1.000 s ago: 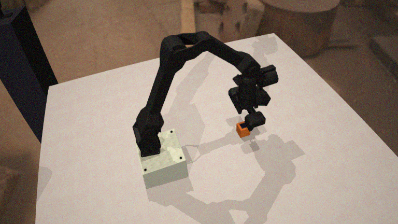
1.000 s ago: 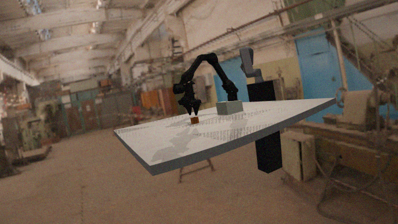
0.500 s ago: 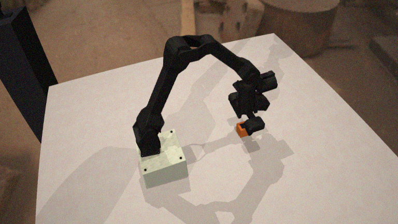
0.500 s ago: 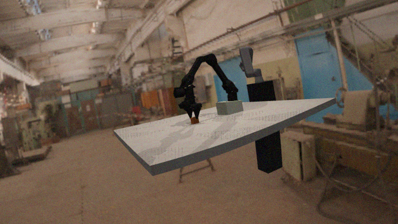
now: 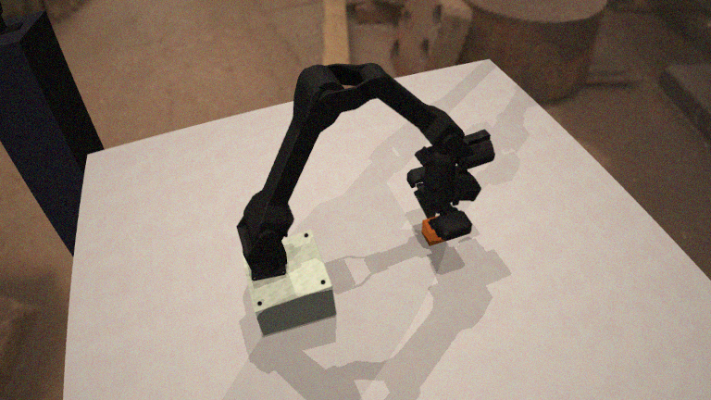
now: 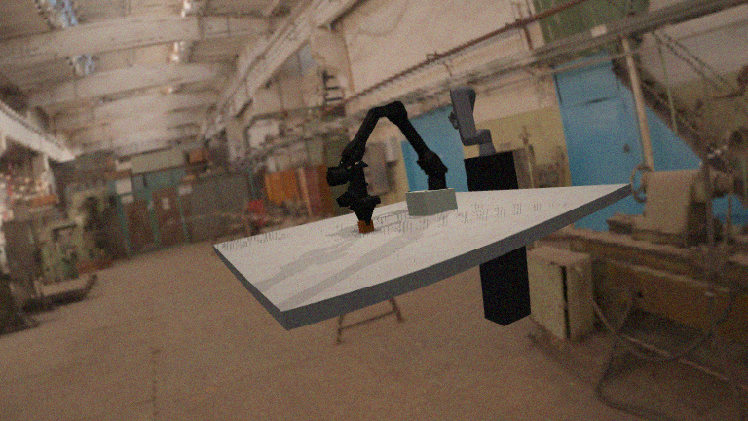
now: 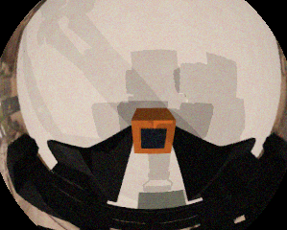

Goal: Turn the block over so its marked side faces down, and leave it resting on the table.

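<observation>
Pincer: the pincer [image 5: 437, 228] is down at the tabletop [image 5: 550, 248], its fingers clamped on the sides of the block [image 7: 154, 132].
Block: orange, resting on the tabletop, its dark marked square facing up in the wrist view.
Arm: arched over from the pale base [image 5: 293, 285].

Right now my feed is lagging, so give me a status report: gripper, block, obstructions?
Gripper shut on the orange block. Block on the table, dark marked face up. Nothing near it but the arm's base.
</observation>
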Motion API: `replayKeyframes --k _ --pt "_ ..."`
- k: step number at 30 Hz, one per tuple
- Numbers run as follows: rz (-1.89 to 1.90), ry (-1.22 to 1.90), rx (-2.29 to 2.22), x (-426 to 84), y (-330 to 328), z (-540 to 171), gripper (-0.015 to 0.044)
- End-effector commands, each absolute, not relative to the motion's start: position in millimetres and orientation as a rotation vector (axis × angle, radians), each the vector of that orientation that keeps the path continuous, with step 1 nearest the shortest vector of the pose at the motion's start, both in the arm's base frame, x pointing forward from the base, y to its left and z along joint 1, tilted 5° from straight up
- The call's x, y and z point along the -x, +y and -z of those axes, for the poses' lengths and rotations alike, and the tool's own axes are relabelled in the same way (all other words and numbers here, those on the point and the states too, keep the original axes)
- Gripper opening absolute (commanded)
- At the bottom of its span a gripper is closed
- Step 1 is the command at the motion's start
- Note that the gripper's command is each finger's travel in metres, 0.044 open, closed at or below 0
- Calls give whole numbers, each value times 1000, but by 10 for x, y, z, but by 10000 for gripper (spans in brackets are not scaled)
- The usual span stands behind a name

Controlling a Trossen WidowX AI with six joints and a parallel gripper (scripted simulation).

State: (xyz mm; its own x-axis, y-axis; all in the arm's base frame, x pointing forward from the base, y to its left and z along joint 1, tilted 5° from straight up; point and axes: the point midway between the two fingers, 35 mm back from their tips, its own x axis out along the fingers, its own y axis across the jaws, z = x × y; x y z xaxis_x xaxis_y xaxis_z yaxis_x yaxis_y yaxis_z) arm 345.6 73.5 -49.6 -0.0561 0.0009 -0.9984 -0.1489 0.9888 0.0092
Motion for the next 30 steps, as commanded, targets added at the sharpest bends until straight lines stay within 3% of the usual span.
replayKeyframes --k 1,14,16,30 --pt "-125 1626 121 -3443 729 509 131" --pt "-125 1626 121 -3443 729 509 45" --pt "-125 1626 121 -3448 729 461 0" --pt "-128 1555 117 -3475 733 252 0"
